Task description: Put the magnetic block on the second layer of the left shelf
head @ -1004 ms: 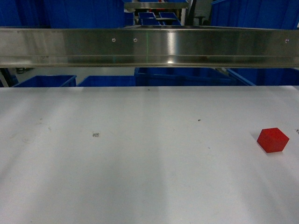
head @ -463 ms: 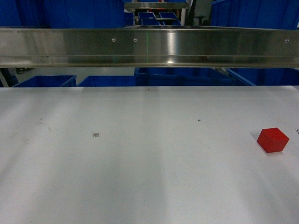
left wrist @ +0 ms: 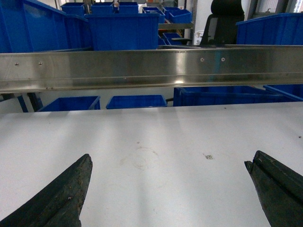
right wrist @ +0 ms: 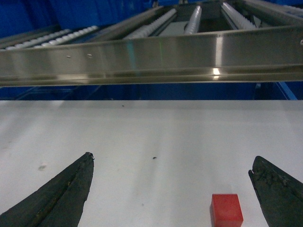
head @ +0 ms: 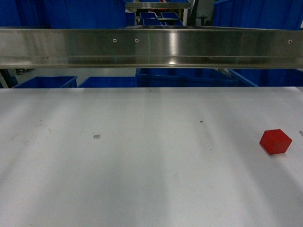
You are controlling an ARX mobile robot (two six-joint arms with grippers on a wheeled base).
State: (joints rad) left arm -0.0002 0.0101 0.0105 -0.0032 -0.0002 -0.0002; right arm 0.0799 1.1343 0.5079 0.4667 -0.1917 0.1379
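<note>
- Right gripper [right wrist: 173,189] hangs over the white table [right wrist: 142,127] with jaws spread wide, grasping nothing; the block [right wrist: 226,209] sits on the table between its fingers [right wrist: 66,194], nearer the right one and touching neither.
- Left gripper [left wrist: 168,189] is likewise spread and empty above bare tabletop, a small printed mark [left wrist: 208,156] lying on the table just ahead of it.
- Block, seen from the head camera [head: 275,141], rests near the table's right edge, well apart from the mark [head: 97,136].
- Steel beam [head: 151,47] spans the table's far side, above its surface.
- Roller rails [right wrist: 189,19] run away behind the beam in the right wrist view.
- Blue crates [left wrist: 123,30] stand beyond the beam, some on the floor [left wrist: 71,103] below it; a black chair [left wrist: 227,21] sits behind them to the right.
</note>
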